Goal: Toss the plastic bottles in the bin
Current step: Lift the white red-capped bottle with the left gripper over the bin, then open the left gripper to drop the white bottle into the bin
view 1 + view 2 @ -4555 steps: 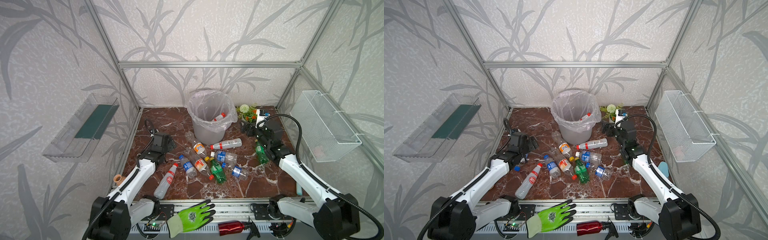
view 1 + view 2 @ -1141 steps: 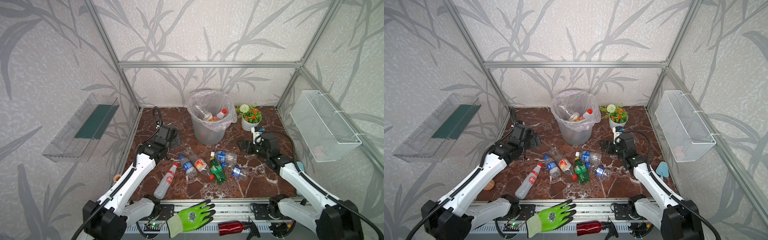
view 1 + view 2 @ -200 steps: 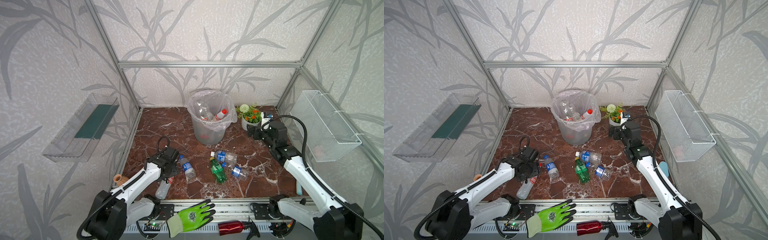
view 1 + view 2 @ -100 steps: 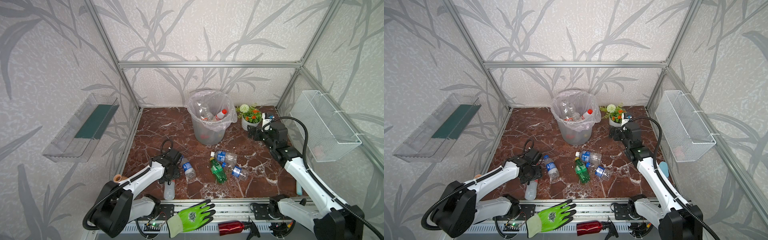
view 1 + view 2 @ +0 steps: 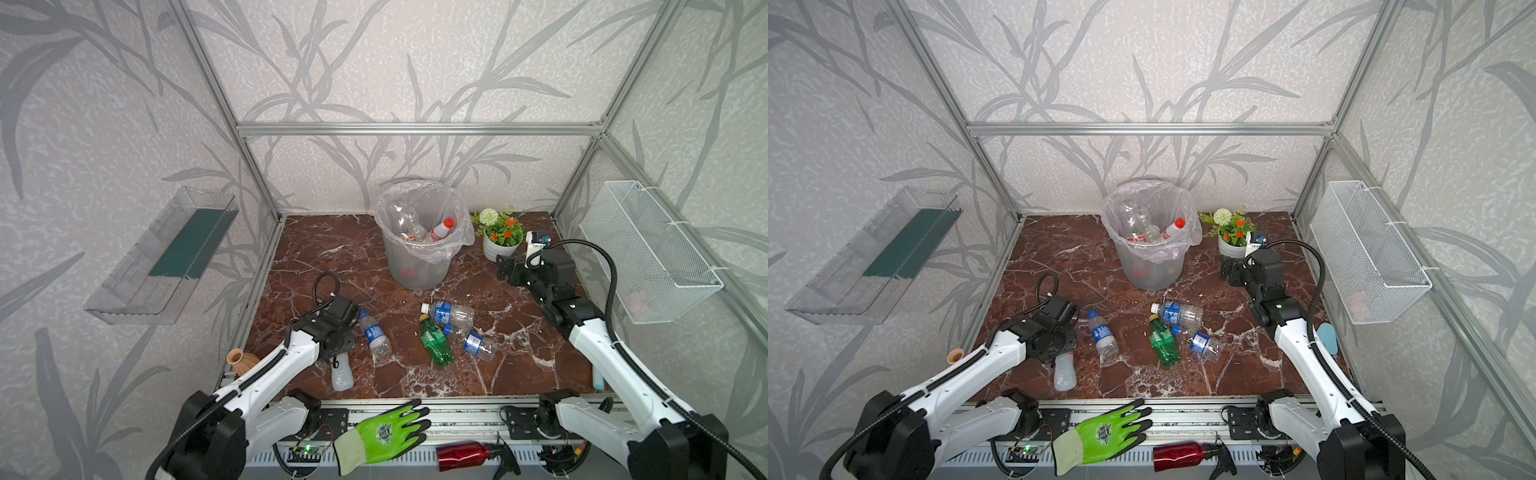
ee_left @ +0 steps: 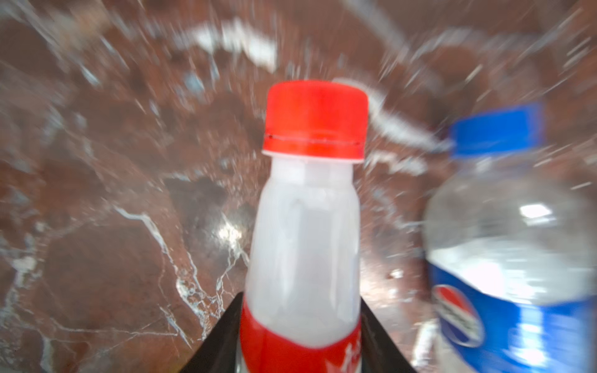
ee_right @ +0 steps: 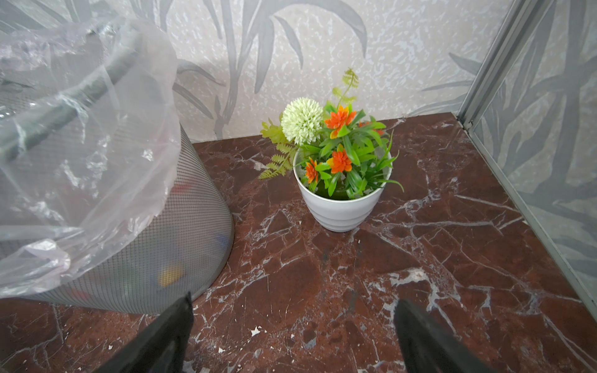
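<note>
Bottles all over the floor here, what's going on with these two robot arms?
The robot is putting plastic bottles into the bin. The left gripper is clamped on a white bottle with a red cap, which lies near the front edge of the floor. Four others lie loose on the floor, and several are already in the bin. The right gripper is open and empty, by the flower pot beside the bin.

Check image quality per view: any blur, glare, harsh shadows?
Left wrist view: the floor is smeared by motion blur, with one small glare spot; the red-capped bottle is crisp, the blue-capped bottle soft. Right wrist view: sharp, flower pot crisp. Both top views: sharp, evenly lit, no hard shadows around the bin.
</note>
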